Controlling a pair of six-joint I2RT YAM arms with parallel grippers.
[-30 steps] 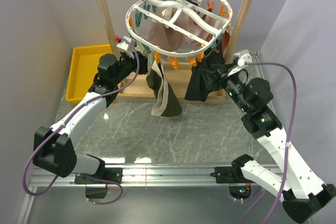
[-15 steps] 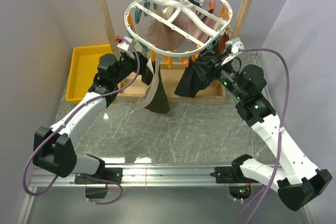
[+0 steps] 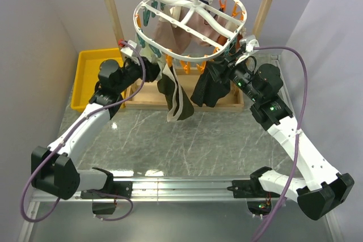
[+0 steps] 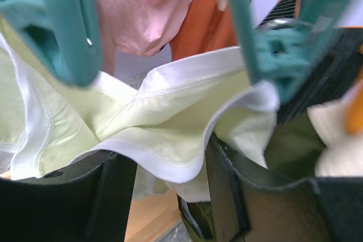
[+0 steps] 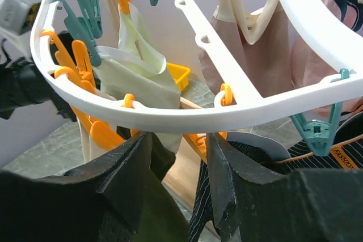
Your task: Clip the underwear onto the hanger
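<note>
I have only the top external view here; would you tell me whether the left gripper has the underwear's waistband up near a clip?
Observer: The left wrist view shows the pale waistband of the underwear lying between the jaws of the left gripper, with teal clips close above. I cannot tell whether it is clamped.
Operator: Thank you. And the other arm?
Observer: In the right wrist view, the right gripper is open just under the white ring of the hanger, with an orange clip showing in its gap.
</note>
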